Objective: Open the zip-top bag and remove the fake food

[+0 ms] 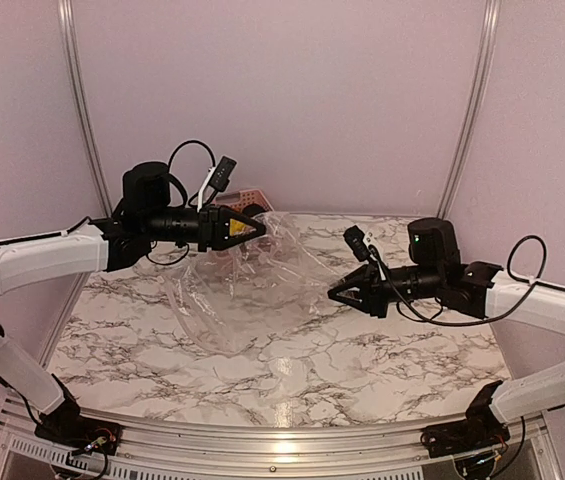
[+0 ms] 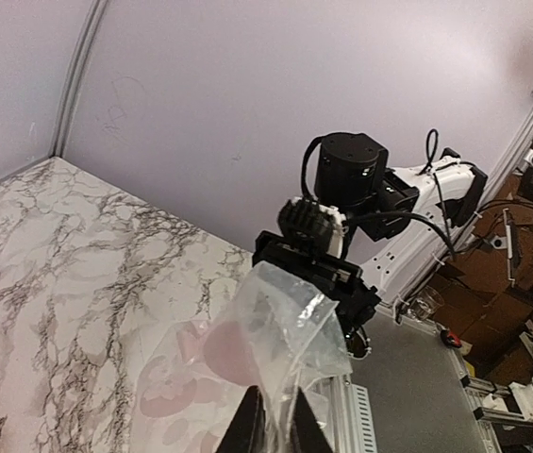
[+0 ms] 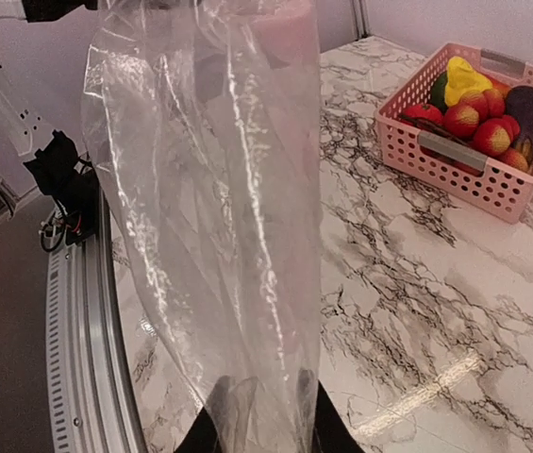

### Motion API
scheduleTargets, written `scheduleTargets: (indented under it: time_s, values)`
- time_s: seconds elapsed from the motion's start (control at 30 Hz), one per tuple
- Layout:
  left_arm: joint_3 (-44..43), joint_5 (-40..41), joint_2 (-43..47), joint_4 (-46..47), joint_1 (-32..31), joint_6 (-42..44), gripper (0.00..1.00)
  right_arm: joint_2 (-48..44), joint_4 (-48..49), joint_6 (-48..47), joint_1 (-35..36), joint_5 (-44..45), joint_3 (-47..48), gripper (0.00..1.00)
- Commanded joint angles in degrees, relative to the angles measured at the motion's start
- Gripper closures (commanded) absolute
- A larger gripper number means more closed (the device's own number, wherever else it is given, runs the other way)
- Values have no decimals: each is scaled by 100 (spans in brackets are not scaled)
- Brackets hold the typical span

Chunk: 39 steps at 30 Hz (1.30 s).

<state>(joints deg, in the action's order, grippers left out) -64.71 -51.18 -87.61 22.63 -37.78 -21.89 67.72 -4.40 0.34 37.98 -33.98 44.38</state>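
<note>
The clear zip-top bag (image 1: 247, 280) hangs stretched between my two grippers above the marble table and looks empty. My left gripper (image 1: 259, 228) is shut on its upper left edge; the left wrist view shows the plastic (image 2: 285, 326) pinched between the fingers (image 2: 278, 415). My right gripper (image 1: 332, 295) is shut on the bag's right edge, and the film (image 3: 209, 189) rises from its fingers (image 3: 261, 406). The fake food lies in the pink basket (image 3: 474, 156): yellow fruit (image 3: 464, 80), eggplant (image 3: 528, 109), red balls (image 3: 478, 118), green fruit (image 3: 439, 92).
The pink basket (image 1: 252, 197) stands at the back of the table, mostly hidden behind my left gripper in the top view. Lilac walls with metal posts close the back and sides. A metal rail (image 1: 282, 440) runs along the near edge.
</note>
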Motion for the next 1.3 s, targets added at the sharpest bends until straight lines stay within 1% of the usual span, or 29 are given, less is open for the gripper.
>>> scheduleTargets:
  time_s: [0.0,0.03,0.13,0.17,0.2,0.27,0.37,0.47,0.63,0.7,0.8,0.87,0.97,1.07,1.1,1.27]
  values:
    - [167,692,335,262,44,256,74,-71,-20,-16,46,-336,12,100]
    - [157,906,380,151,32,392,67,-87,12,-16,48,-372,3,100]
    - [46,1337,517,-496,-103,980,53,-134,147,46,49,-446,-51,100]
    - [24,1512,576,-748,-151,1228,46,-136,176,65,48,-470,-55,100]
    - [-14,1683,642,-988,-211,1490,41,-137,180,71,46,-485,-48,100]
    - [47,2053,867,-1212,-307,1942,36,-116,153,72,49,-487,-22,100]
    - [143,2850,1211,-1402,-572,2716,28,-104,150,72,48,-520,-16,100]
    - [94,3363,1363,-1525,-880,3290,27,-101,157,54,53,-544,-8,100]
    - [-292,4185,1174,-1866,-1318,3911,26,-117,149,45,61,-574,20,100]
    - [-389,4385,1050,-1918,-1425,4073,22,-141,156,38,77,-575,18,100]
    - [-639,4482,758,-1962,-1460,4161,17,-143,144,13,94,-587,31,100]
    - [-812,4615,498,-1926,-1467,4151,16,-140,141,2,128,-583,27,100]
    - [-1237,4550,45,-2009,-1454,3996,16,-137,184,20,165,-576,-17,100]
    - [-1623,4612,-403,-2184,-1444,3742,17,-144,380,198,166,-571,-189,100]
    - [-1701,4655,-504,-2237,-1451,3638,17,-145,579,300,173,-563,-302,100]
    - [-1505,4799,-550,-2200,-1190,2697,14,-103,1383,1209,167,-107,-1043,100]
